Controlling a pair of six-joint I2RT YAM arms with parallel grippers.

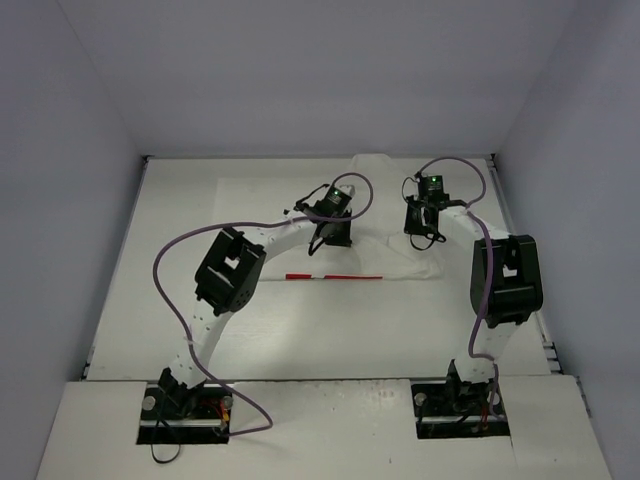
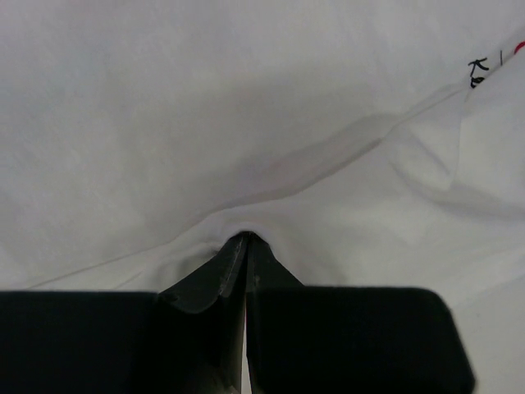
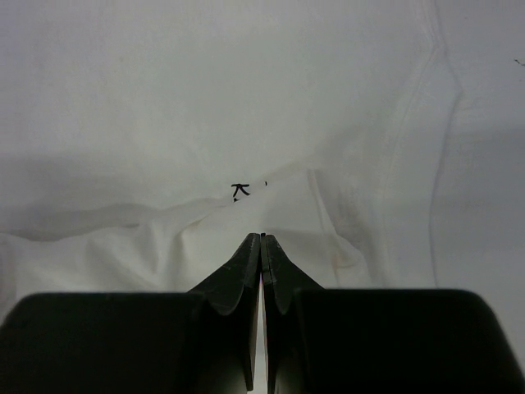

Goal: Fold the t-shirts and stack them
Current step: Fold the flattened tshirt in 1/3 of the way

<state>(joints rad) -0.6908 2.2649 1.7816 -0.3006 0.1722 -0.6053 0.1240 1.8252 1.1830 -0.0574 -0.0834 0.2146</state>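
On the white table [image 1: 300, 330], w/ white walls [image 1: 90, 150] round three sides, the white t-shirt [image 1: 385, 255] lies spread over the far-middle part, hard to pick out vs the surface. It fills both wrist views as well [image 2: 246, 123] [image 3: 205, 98].

Both arms reach fwd from the near edge and bend down over the cloth: left arm [image 1: 235, 270] angled in toward ctr, right arm [image 1: 505, 280] at the right side. Purple cables [image 1: 170, 290] loop along each.

left gripper [image 1: 325, 245] [image 2: 246, 238]: jaws clenched on a raised fold of the t-shirt, cloth peaking up into the tips. right gripper [image 1: 425, 240] [image 3: 261, 238]: jaws clenched too, no creases running in to the tips, so unclear if it's pinched on the t-shirt. The two sit near each other, same depth approx.

Thin red strip of print [image 1: 335, 276] shows at the shirt's near edge, just below the left gripper. Small black lettering [image 2: 478, 74] sits top right in the left wrist view; a tiny black mark [image 3: 239, 190] lies just beyond the right tips.
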